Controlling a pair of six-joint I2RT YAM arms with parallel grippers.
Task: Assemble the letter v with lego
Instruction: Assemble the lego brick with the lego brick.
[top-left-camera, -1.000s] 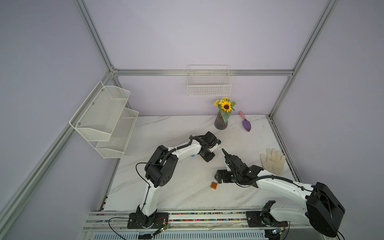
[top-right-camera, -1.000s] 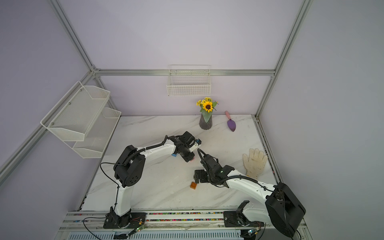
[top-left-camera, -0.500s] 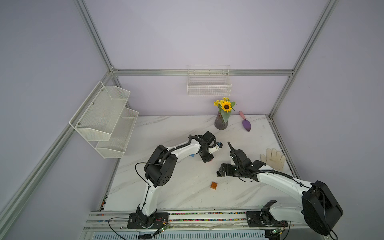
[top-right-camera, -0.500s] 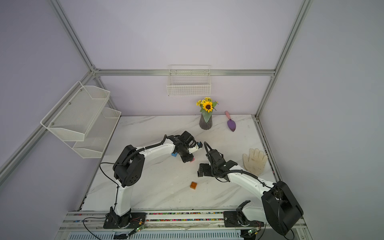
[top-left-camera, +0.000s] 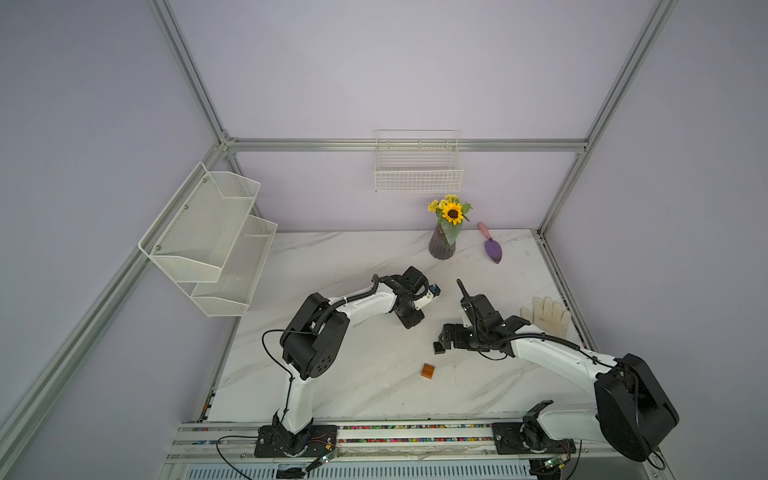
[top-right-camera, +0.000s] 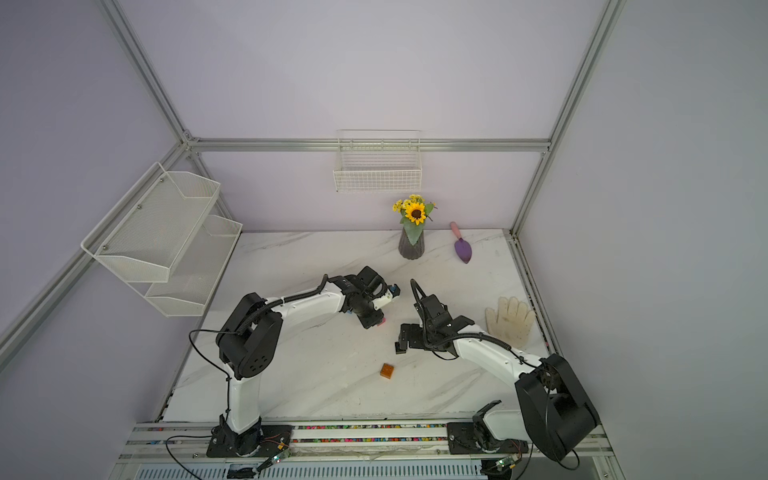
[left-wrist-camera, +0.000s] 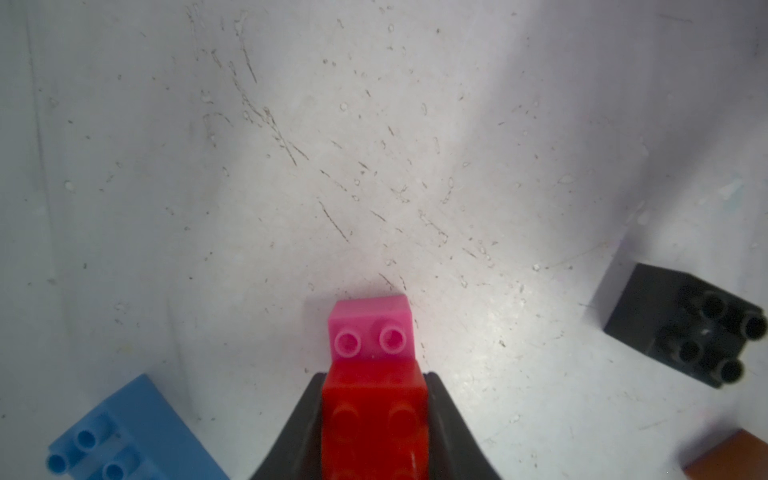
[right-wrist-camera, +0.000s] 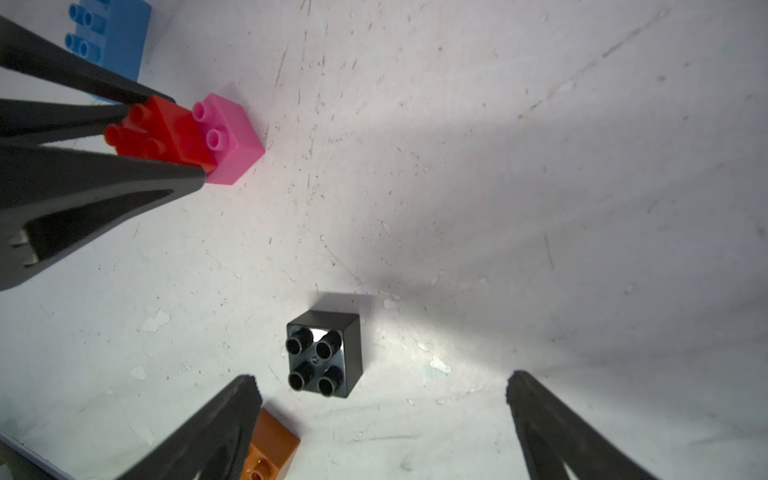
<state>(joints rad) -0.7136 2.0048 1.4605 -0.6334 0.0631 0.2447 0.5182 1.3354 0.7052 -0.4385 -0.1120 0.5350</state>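
Red brick (left-wrist-camera: 374, 419): clamped on both sides by the left gripper (left-wrist-camera: 374, 382), whose jaws are closed hard against it. It sits studs up on one half of the pink brick.
Pink brick (left-wrist-camera: 371, 328): under the red one and stepped out in front of it, so that two of its studs show. Its base rests on the counter (left-wrist-camera: 291, 166).
Right gripper (right-wrist-camera: 380, 376): jaws spread wide with nothing held, low over the counter, with the black brick just ahead of its fingers.
Black brick (right-wrist-camera: 324, 357): alone on the counter, studs up, touching neither finger and nearer one of them. It is well apart from the red and pink pair.
Orange-brown brick (top-left-camera: 427, 370): loose on the counter toward the front edge, near the black brick but apart from it. In the right wrist view a finger of the right gripper partly hides it.
Blue brick (left-wrist-camera: 124, 436): the longer one, lying on the counter just beside the left gripper, clear of the red and pink pair.
Letter v (right-wrist-camera: 187, 137): only red and pink are joined, as one stepped arm. Blue, black and orange-brown each lie separate.
Back of the counter: a dark vase (top-left-camera: 441, 249) with a sunflower, and a purple trowel (top-left-camera: 493, 250) beside it.
Right edge: a pale glove (top-left-camera: 547, 316) lying flat near the right arm.
Walls: a wire basket (top-left-camera: 417, 174) on the back wall and a two-tier mesh shelf (top-left-camera: 208, 237) on the left one.
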